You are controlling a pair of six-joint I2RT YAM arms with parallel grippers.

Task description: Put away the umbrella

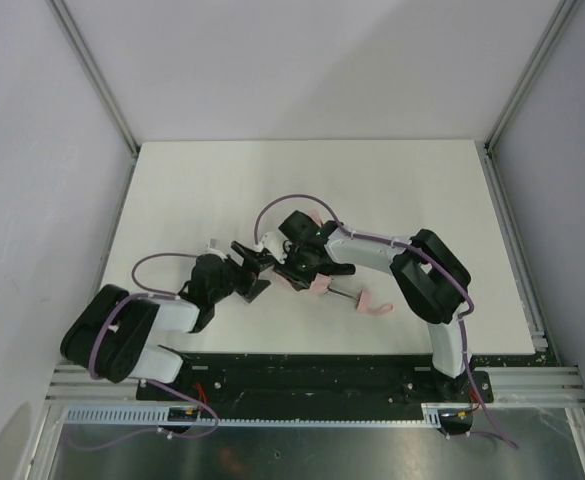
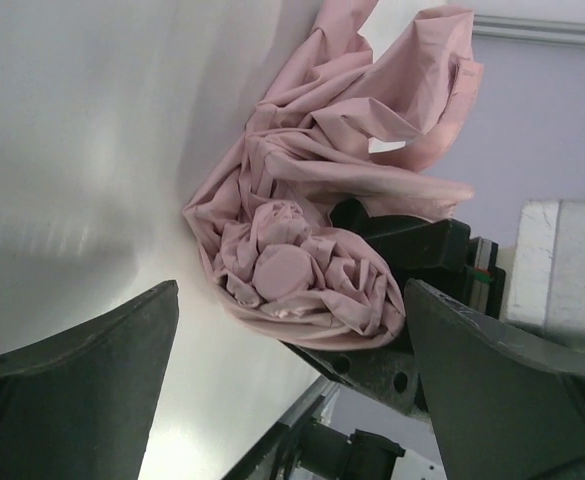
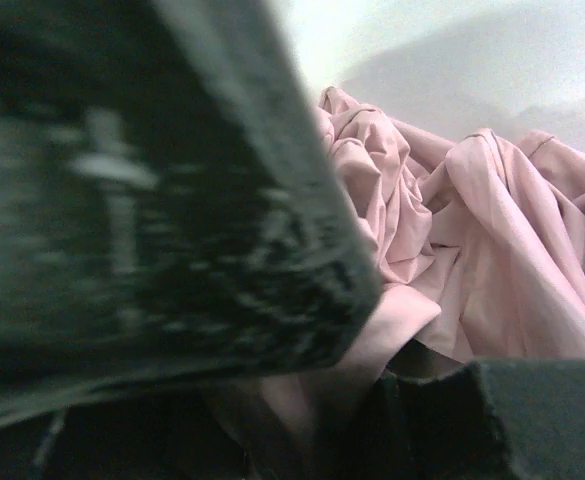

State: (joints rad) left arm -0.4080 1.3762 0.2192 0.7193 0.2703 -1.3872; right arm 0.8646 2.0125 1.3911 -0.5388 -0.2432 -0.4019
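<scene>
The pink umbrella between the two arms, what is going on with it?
The right arm holds the umbrella, its jaws closed on the bunched pink fabric. The left arm faces the bundle's round end with jaws wide open, touching nothing. The handle sticks out on the other side, over the table.

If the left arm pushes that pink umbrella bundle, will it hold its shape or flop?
Probably floppy: the umbrella fabric lies in loose crumpled folds, so it should give. Its thin shaft and handle look stiff, so that end may swing.
</scene>
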